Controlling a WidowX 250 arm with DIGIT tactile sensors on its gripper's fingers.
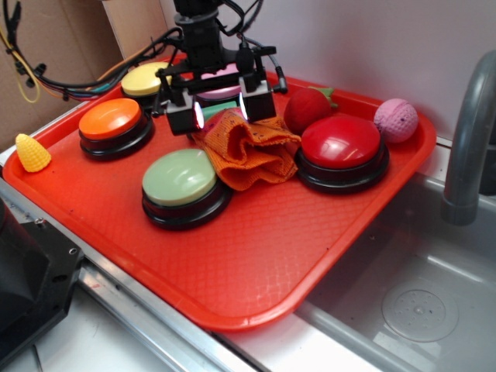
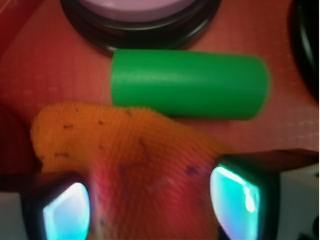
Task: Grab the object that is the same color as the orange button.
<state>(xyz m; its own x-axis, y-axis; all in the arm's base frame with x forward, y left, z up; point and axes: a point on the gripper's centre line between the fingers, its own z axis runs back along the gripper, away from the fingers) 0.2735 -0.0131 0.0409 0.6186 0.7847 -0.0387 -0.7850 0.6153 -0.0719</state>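
One gripper wide open astride orange rag, just right of orange button, gripping nothing.

On the tray, the rag lies between two buttons; a cylinder lies just behind it.

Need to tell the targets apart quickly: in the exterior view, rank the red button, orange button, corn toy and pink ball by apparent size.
Largest to smallest:
1. Red button
2. Orange button
3. Pink ball and corn toy: they look alike, and the ball sits farther back, so I won't rank them.
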